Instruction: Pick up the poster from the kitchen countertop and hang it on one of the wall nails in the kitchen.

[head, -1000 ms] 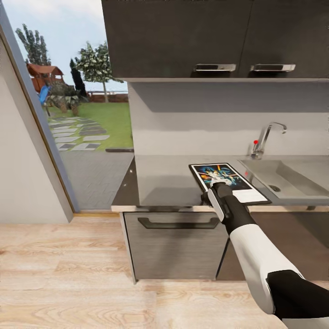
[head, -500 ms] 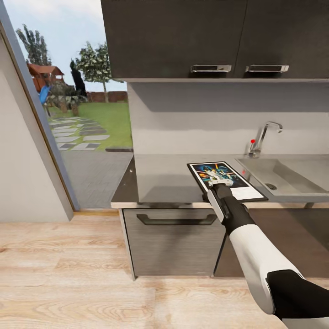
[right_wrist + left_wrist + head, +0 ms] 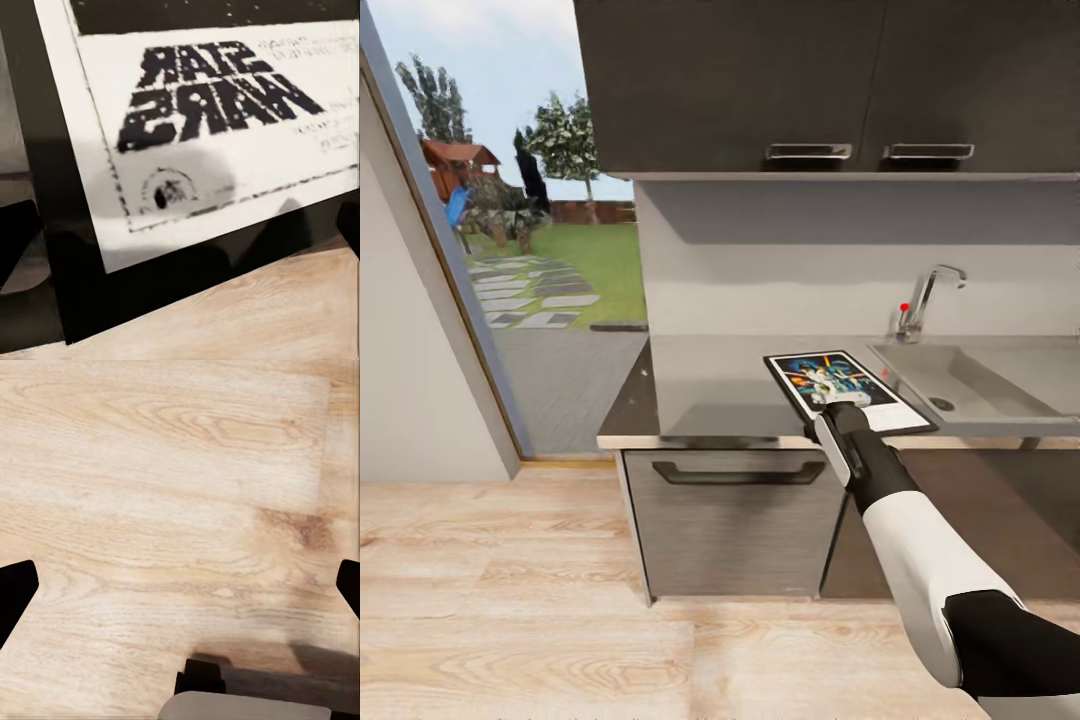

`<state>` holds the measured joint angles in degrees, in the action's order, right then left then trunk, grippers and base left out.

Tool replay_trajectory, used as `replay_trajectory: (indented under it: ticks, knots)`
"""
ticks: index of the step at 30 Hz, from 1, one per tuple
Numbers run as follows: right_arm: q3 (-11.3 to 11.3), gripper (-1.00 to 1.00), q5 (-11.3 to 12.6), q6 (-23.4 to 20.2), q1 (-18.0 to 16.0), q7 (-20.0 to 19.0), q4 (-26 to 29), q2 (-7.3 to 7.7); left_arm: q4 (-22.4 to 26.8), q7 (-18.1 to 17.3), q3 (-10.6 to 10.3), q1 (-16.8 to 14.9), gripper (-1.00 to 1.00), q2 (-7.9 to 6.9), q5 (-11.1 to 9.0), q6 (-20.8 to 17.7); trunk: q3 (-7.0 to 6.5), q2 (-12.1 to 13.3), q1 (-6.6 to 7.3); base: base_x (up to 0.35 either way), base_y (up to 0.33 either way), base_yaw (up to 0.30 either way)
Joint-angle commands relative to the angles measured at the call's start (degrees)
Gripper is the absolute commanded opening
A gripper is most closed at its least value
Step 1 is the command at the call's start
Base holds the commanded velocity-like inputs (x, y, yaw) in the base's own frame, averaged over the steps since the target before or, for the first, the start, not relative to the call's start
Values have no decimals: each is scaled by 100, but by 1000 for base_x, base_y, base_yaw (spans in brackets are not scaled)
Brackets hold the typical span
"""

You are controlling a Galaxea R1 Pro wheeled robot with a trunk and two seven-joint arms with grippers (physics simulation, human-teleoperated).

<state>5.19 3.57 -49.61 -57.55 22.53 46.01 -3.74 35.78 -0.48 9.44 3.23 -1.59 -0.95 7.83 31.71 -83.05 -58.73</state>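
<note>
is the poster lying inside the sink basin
No, the poster lies flat on the countertop, just beside the sink basin.

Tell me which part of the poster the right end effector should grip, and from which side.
Grip the poster by its near black-framed edge, coming from the countertop's front. It lies flat with that edge at the counter's front lip, so a finger could probably slip under there. The right end effector is at that edge.

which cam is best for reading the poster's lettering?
Right wrist view: the poster is close enough to read STAR WARS. Head view shows it whole on the kitchen countertop but small. Left wrist view faces the wooden floor.
</note>
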Motion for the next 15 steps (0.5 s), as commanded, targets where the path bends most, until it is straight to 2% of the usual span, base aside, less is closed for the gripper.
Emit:
replay_trajectory:
  ticks: [1, 9, 15]
  knots:
    - [13, 100, 38, -67, -1, 20, -144, 3, 8, -5, 5, 3, 100, 1, -10, 8, 6, -2, 1, -73, -65, 0]
    - [14, 100, 38, -67, -1, 17, -145, 5, 8, -5, 5, 3, 100, 1, -10, 8, 6, -2, 1, -44, -40, 0]
    - [9, 100, 38, -67, -1, 17, -145, 5, 8, -5, 5, 3, 100, 1, -10, 8, 6, -2, 1, -165, -152, 0]
